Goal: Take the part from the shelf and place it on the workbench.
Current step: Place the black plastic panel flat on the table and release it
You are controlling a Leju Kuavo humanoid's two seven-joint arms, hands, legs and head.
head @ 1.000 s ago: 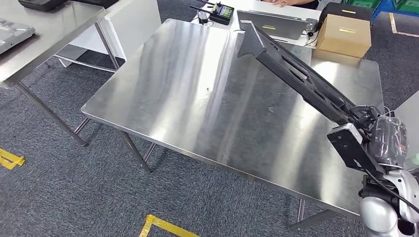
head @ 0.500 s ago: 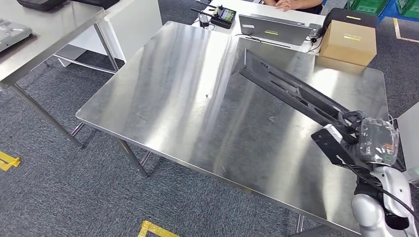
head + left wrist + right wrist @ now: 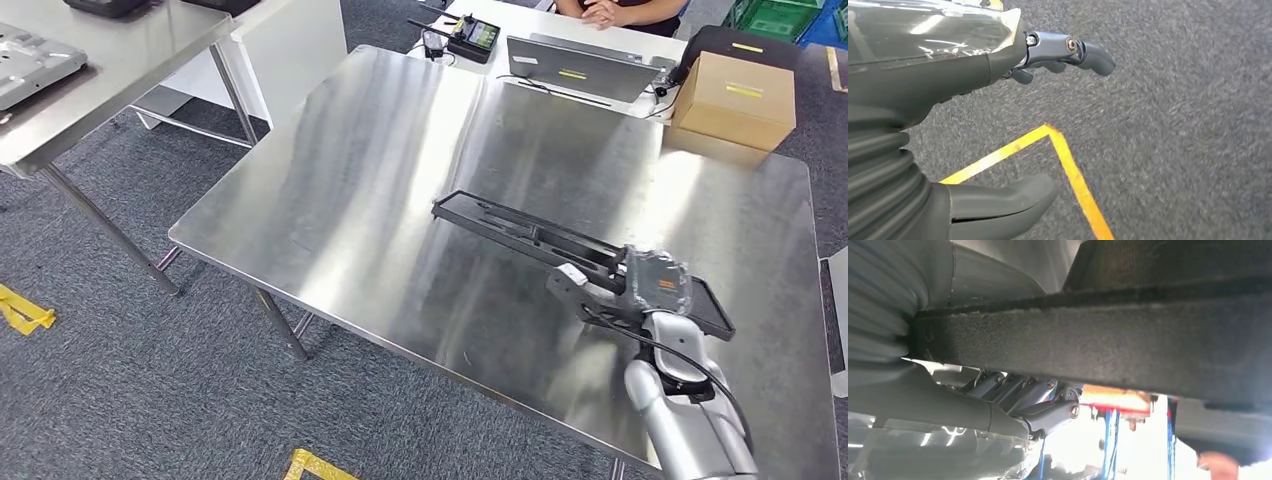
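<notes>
The part, a long flat black frame with slots along it, lies low over the steel tabletop, running from near the middle of the tabletop back toward the robot's right side. Whether its far end touches the steel or hangs just above it cannot be told. Its near end sticks out past the right hand, which grasps it from above, the fingers wrapped around the dark bar that crosses the right wrist view. The silver right arm rises from the near edge of the tabletop just behind the hand.

The left hand hangs over grey carpet with a yellow tape corner under it; thumb and fingers are apart and nothing is between them.

Around the part, the steel nearby is bare. At the far right corner stands a cardboard box, well apart from the part. Beyond the far edge, on a white table, lie a grey laptop and a handheld controller, and a person's hands rest there. A 2nd steel table stands to the left, across a strip of carpet.
</notes>
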